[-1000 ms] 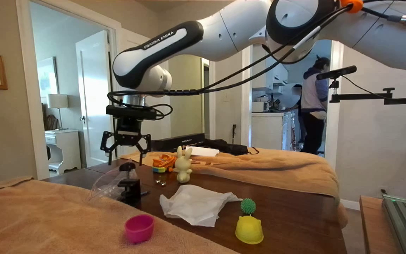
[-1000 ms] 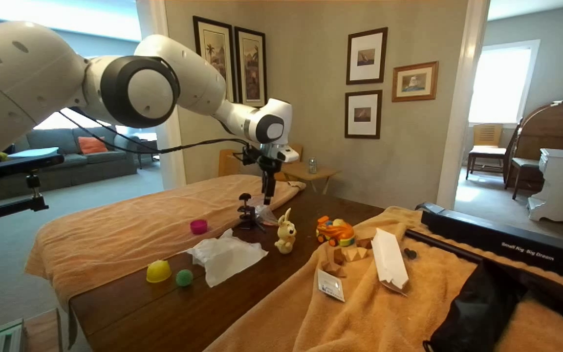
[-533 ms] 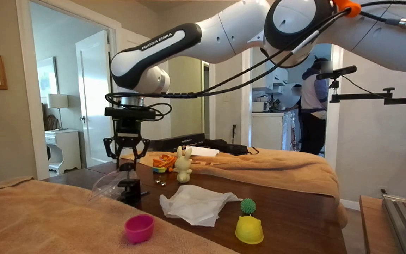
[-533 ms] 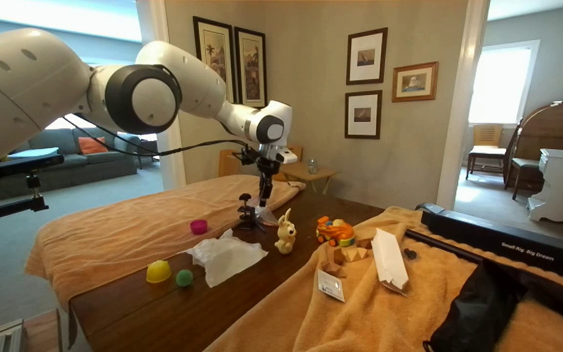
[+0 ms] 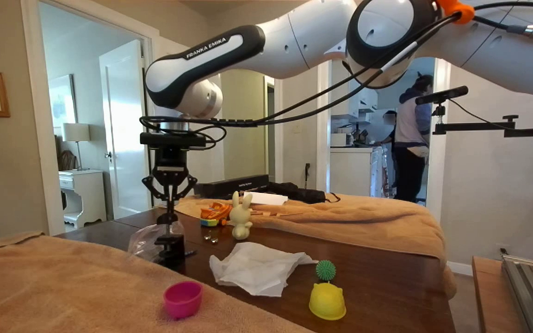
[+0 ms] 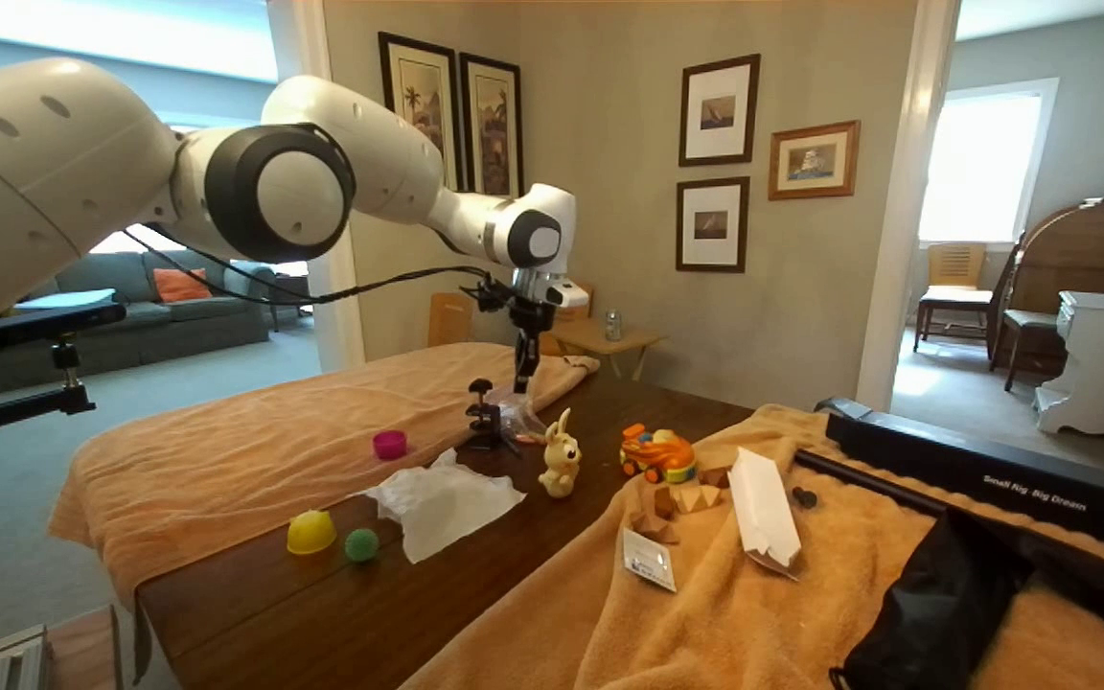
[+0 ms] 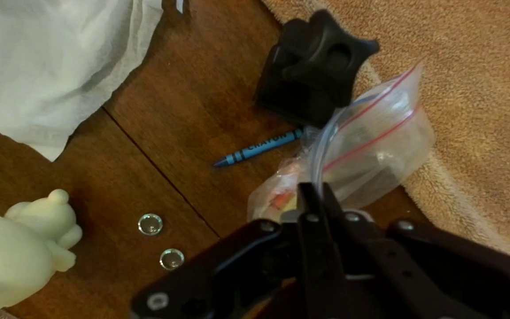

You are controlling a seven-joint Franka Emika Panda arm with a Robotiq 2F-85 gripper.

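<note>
My gripper (image 7: 319, 188) is shut on the rim of a clear zip bag (image 7: 376, 150), which has red seal lines. The pinched edge runs up between the fingertips, and something orange and yellow shows inside the bag. In both exterior views the gripper (image 5: 170, 210) points down above the bag (image 6: 525, 422), just behind a black clamp (image 5: 170, 247). That clamp partly hides the bag and fingertips in an exterior view. A blue crayon (image 7: 259, 148) lies on the table beside the bag. Further off are two round glass pieces, one a clear bead (image 7: 150, 224), and a cream rabbit figure (image 7: 11, 252).
A crumpled white sheet (image 5: 262, 270) lies mid-table. Nearer are a pink cup (image 5: 182, 300) on an orange towel (image 5: 63, 286), a yellow cup (image 5: 327, 301) and a green spiky ball (image 5: 325, 270). An orange toy vehicle (image 6: 657, 453) stands past the rabbit, by another towel (image 6: 552, 613).
The gripper stayed over the bag with its jaws closing from wide apart, and gripped the rim. The bag's upper edge has been drawn in and up.
</note>
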